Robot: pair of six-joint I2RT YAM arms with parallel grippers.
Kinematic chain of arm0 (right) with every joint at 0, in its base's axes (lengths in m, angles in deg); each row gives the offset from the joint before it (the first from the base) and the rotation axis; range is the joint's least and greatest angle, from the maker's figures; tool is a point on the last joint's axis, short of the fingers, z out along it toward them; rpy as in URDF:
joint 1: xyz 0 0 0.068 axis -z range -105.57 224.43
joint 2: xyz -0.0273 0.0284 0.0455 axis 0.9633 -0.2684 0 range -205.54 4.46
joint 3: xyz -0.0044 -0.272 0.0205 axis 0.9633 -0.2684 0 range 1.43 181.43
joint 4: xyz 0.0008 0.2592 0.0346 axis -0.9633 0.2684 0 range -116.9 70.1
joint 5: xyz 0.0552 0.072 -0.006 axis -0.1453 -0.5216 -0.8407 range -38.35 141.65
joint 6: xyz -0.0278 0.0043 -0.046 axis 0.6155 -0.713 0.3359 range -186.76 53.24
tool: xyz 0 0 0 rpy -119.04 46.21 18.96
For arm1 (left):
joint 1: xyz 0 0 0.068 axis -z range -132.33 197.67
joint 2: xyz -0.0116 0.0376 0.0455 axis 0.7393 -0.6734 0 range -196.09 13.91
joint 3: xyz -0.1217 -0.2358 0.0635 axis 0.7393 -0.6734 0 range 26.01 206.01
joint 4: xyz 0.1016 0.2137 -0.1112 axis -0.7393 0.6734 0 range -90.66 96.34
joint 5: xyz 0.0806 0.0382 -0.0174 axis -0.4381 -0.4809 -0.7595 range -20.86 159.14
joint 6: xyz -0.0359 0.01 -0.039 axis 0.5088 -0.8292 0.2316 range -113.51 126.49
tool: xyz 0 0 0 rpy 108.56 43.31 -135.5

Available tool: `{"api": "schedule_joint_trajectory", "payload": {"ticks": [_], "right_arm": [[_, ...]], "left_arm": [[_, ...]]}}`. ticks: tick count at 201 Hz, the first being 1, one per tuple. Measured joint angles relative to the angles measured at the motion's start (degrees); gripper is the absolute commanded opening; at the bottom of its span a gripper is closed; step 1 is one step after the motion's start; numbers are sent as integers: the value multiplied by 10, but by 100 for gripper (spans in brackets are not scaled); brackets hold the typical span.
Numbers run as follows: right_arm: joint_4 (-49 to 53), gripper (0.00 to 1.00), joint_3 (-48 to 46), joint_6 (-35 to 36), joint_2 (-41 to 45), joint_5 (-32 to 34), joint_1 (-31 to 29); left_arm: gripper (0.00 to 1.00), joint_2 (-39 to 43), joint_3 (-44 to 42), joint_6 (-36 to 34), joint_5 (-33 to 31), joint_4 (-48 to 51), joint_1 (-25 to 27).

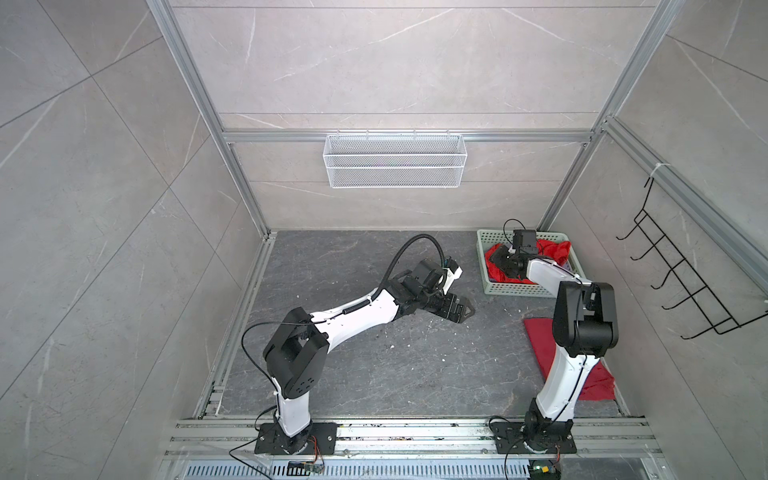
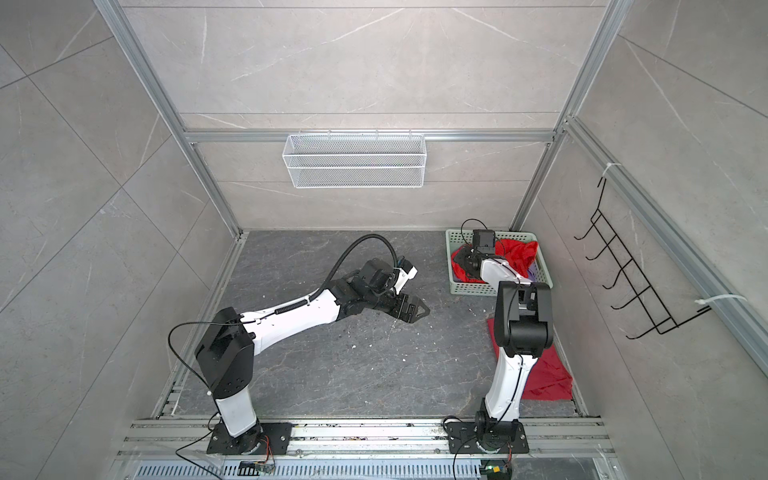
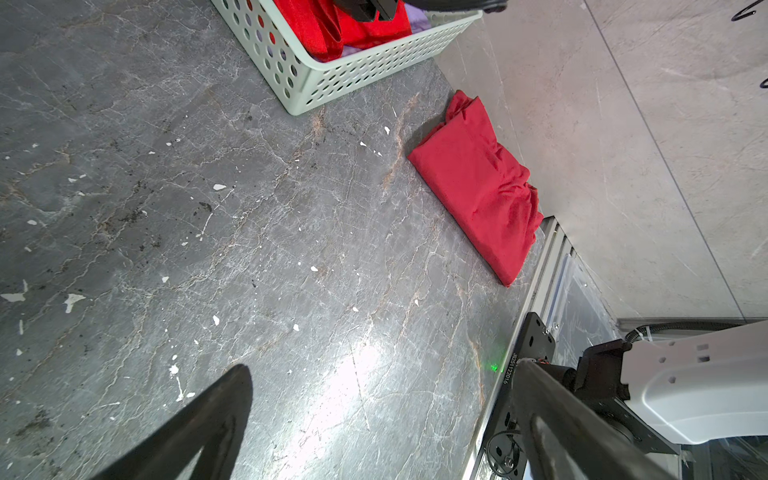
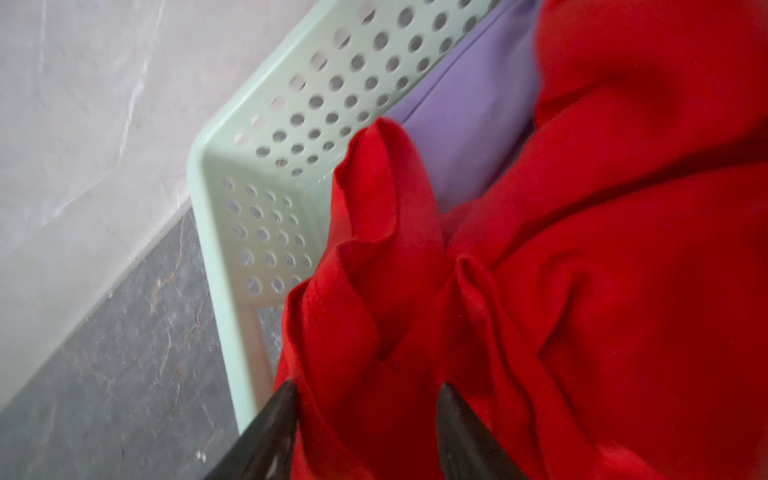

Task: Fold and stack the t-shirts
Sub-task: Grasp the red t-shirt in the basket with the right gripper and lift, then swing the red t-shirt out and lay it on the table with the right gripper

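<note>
The dark grey marbled tabletop (image 1: 353, 374) carries a mint-green perforated basket (image 1: 515, 289) at far right, a folded darker red t-shirt (image 1: 538, 345) near right, and scattered white flecks (image 1: 444, 356).

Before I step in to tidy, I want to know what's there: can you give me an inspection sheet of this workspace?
Surface: dark grey marbled table.
Job's things: bright red shirt crumpled in the mint-green basket, over a lavender shirt; darker red shirt roughly folded on the table near the right arm's base.
Clutter: small white flecks scattered on the table.
Grippers: left gripper open, above bare table; right gripper in the basket, jaws astride a fold of the bright red shirt, grip not confirmed.
Cables: black hose arching over the left arm; thin black cable looping near its base.
Surroundings: white mesh basket on the back rail; black hook rack on the right wall.
</note>
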Motion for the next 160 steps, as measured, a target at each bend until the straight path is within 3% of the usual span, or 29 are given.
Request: {"api": "schedule_joint_trajectory", "payload": {"ticks": [21, 30, 67, 104, 139, 160], "right_arm": [[1, 5, 0, -1, -7, -9, -1], [5, 0, 0, -4, -7, -10, -1], [37, 0, 2, 5, 13, 9, -1], [104, 0, 43, 33, 118, 17, -1], [134, 0, 153, 44, 229, -44, -10], [146, 0, 237, 52, 268, -87, -48]], "left_arm": [[100, 0, 0, 0, -1, 0, 0], [100, 0, 0, 0, -1, 0, 0], [100, 4, -13, 5, -1, -12, 0], [100, 33, -42, 9, -6, -28, 0], [100, 86, -77, 9, -42, -40, 0], [100, 130, -104, 9, -81, -51, -4]]}}
